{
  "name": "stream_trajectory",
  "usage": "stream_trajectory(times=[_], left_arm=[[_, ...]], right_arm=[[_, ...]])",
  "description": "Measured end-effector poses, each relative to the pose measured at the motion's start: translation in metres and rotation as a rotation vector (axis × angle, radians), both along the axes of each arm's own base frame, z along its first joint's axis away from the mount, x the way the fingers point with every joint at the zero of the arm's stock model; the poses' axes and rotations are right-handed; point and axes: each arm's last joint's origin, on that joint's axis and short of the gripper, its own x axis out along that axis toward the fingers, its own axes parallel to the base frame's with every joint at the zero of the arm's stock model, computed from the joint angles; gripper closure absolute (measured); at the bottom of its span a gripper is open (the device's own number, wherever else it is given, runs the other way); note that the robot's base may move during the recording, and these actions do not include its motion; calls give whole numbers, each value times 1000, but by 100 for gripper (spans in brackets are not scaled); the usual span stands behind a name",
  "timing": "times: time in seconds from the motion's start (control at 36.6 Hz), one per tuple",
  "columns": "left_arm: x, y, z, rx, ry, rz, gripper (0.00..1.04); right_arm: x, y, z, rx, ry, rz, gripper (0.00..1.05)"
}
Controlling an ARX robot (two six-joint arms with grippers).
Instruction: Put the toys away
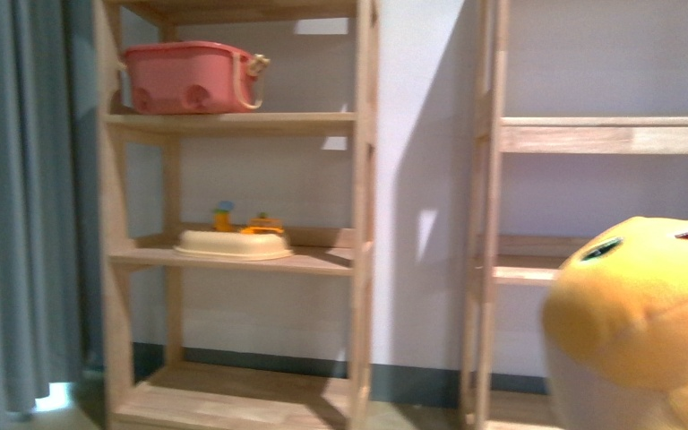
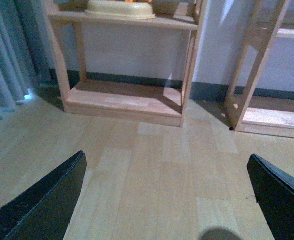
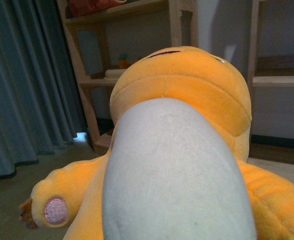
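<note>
The orange-yellow plush animal [image 1: 645,313] fills the lower right of the front view, held up in the air with its rounded head and a dark green eye showing. In the right wrist view the plush animal [image 3: 182,125] fills the picture: pale grey belly, orange head, a paw with a pink pad. My right gripper is shut on it, its fingers hidden behind the plush. My left gripper [image 2: 167,200] is open and empty above the wooden floor, its two black fingers [image 2: 46,200] spread wide apart.
A wooden shelf unit [image 1: 233,125] stands ahead at left with a pink toy bin [image 1: 193,76] on an upper shelf and a cream tray [image 1: 233,244] with small toys on the middle one. A second wooden shelf unit [image 1: 591,134] stands at right. A grey curtain [image 1: 18,215] hangs at far left.
</note>
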Motion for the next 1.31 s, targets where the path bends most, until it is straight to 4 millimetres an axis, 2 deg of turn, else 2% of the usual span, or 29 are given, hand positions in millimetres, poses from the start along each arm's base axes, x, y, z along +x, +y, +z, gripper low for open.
stream_trajectory(times=[1.31], left_arm=[[0,0,0,0,-2,-1,6]], right_arm=[[0,0,1,4,-4,-7,95]])
